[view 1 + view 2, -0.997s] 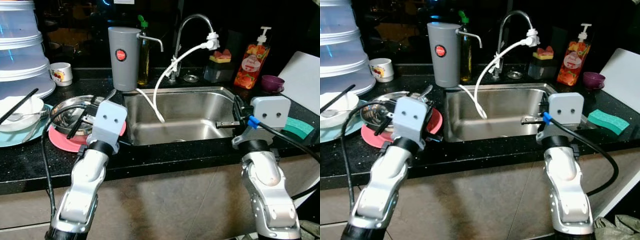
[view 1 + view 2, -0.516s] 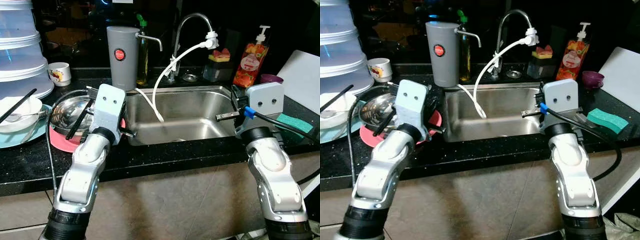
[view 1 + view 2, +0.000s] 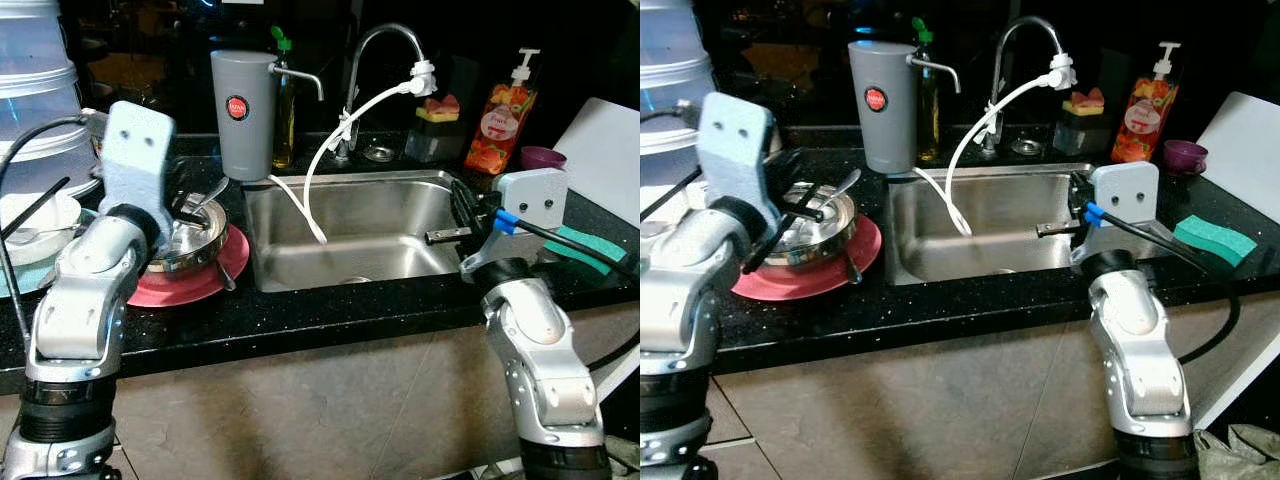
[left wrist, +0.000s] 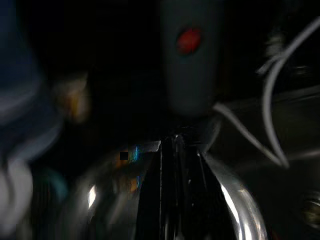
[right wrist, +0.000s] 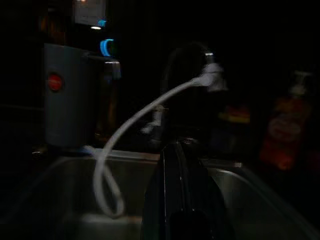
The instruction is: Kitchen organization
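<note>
Steel bowl [image 3: 185,245] on pink plate [image 3: 205,282]

Grey dispenser [image 3: 245,112] behind the sink's left corner; green-capped bottle [image 3: 286,110] just beside it. Chrome tap [image 3: 380,60] with white hose [image 3: 330,160] trailing into steel sink [image 3: 360,235]. Orange soap pump bottle [image 3: 495,125], purple cup [image 3: 543,158], green sponge [image 3: 1215,240] and white board [image 3: 610,160] at right

The left arm is bent up sharply, its left gripper [image 3: 800,212] pointing forward and about level, jaws pressed together, though the wrist view is blurred. The right arm is raised, its right gripper [image 3: 458,205] level, jaws apparently closed.
</note>
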